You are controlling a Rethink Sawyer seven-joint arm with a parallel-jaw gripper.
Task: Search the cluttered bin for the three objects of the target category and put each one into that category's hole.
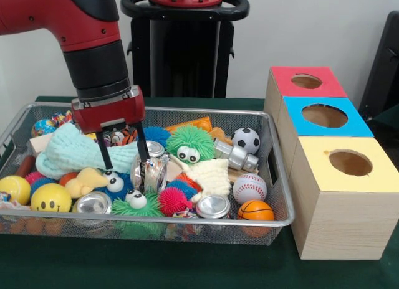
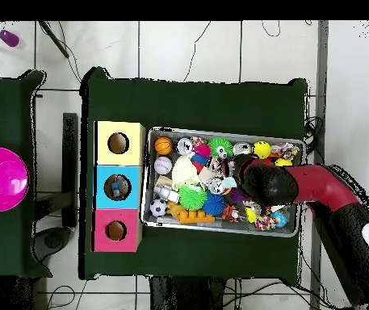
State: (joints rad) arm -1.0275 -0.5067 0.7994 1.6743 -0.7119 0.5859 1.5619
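A: Status?
B: Search-and-pick step, I judge. The bin (image 1: 274,170) sits crowded on the worktop (image 1: 187,270); my hand (image 1: 124,155) is down in it, fingers spread, gripping nothing, a clear bottle (image 1: 149,170) just beside one finger.
A: Next?
B: Straddle the bottle, clench, lift above the rim. The blue-topped hole (image 1: 325,116) lies well off, past the bin's end wall; open air above.

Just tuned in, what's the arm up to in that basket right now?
The gripper is down in the bin with its fingers open, straddling the mint towel's end beside a clear bottle. It holds nothing yet. In the overhead view something already lies inside the blue box's hole.
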